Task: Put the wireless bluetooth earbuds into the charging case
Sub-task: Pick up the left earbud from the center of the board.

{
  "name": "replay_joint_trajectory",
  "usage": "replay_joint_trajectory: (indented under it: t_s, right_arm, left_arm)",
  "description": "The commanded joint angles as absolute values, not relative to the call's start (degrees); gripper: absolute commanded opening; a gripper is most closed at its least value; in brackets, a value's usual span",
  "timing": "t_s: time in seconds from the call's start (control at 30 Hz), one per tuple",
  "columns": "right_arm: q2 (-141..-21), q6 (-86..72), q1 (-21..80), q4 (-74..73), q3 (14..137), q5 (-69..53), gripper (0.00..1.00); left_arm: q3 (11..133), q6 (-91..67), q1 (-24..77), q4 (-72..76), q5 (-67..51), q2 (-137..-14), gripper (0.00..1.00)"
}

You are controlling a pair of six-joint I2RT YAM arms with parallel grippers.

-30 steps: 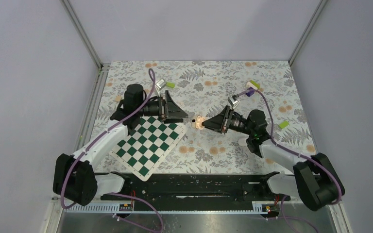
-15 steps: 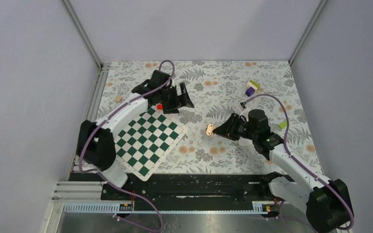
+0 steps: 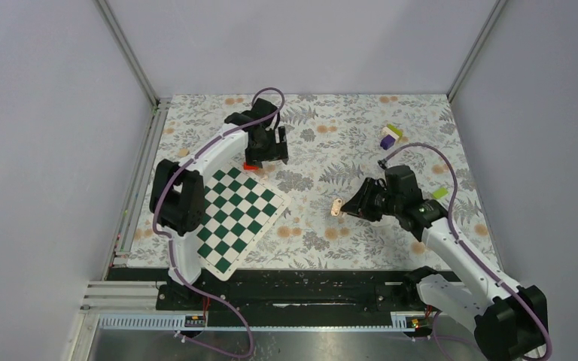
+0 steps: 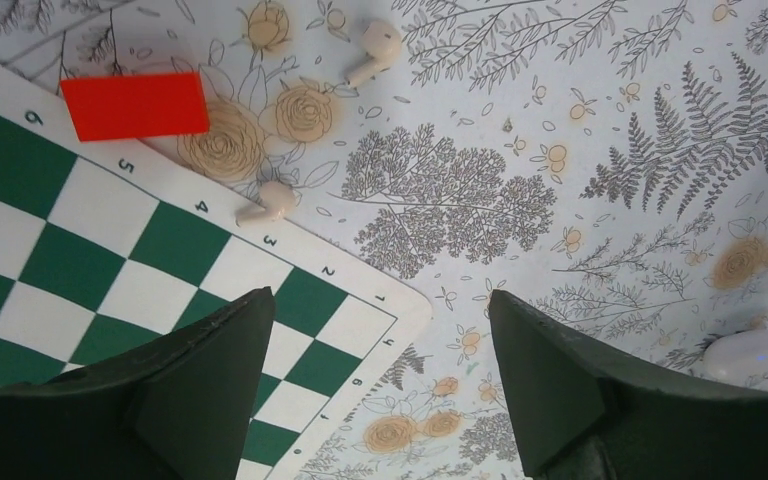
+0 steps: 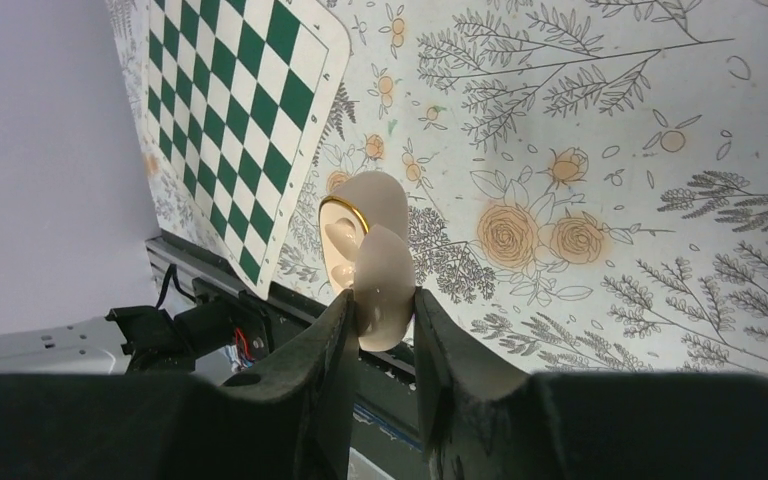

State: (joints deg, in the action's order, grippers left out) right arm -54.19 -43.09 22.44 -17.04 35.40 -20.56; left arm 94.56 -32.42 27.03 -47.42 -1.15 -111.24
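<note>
Right gripper (image 5: pixel 378 318) clamped the charging case (image 5: pixel 372 250), a glossy rounded white shell hinged open, over the floral cloth (image 5: pixel 610 120). Left gripper (image 4: pixel 380 335) had jaws spread and empty above two smooth stemmed earbuds (image 4: pixel 373 48) beside the flat chessboard (image 4: pixel 80 270).

The floral-printed bench (image 3: pixel 323 113) carries a green-and-white chessboard mat (image 3: pixel 229 218) and a flat red rectangular block (image 4: pixel 135 105) at its edge. One white stemmed earbud (image 4: pixel 270 203) lies just beside the mat, another white earbud (image 4: pixel 375 48) farther off, and stacked purple and lime blocks (image 3: pixel 390 136) well apart.
</note>
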Motion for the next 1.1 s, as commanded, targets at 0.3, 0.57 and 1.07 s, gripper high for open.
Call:
replay_joint_trajectory:
  t_s: [0.3, 0.57, 1.07]
  right_arm:
    - [-64.79, -40.00, 21.98, -31.76, 46.71, -19.10, 0.00]
    - [-74.01, -40.50, 21.88, -31.33, 52.72, -20.91, 0.00]
    - [-87.19, -44.77, 22.45, -40.24, 68.35, -4.14, 0.00]
  left_arm:
    - [97.63, -21.72, 28.35, -42.07, -1.84, -114.78, 0.79]
    - [91.91, -16.30, 29.38, -35.62, -0.72, -111.26, 0.82]
    - [95.73, -18.98, 29.35, -38.77, 4.89, -115.60, 0.76]
